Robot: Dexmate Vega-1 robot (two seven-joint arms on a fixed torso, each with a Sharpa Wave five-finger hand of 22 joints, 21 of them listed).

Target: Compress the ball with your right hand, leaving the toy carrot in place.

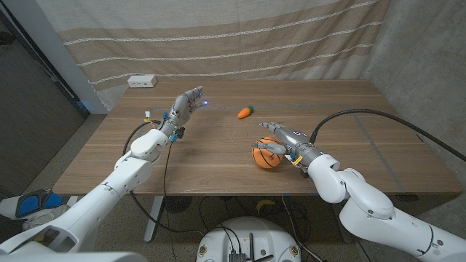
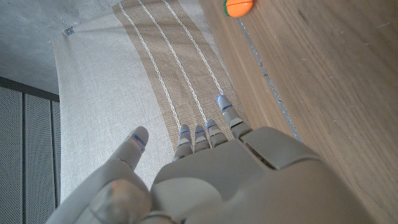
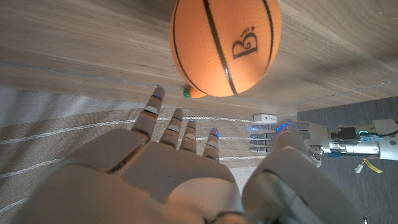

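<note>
My right hand [image 1: 280,140] hovers released over the ball [image 1: 266,156] near the bench's front, carrot [image 1: 245,112] well apart behind; it looks soft and light, so I'd squeeze across its middle.

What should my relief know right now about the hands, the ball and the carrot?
Left hand: raised over the table's left side, fingers apart, holding nothing.
Right hand: open, at the ball, fingers spread over its top and side; no squeeze visible.
Ball: on the table, right of centre, round and undeformed in the right wrist view.
Toy carrot: lying further back, apart from both hands.
Done: approach to the ball.
Left: close the fingers and compress; leave the carrot alone.
</note>
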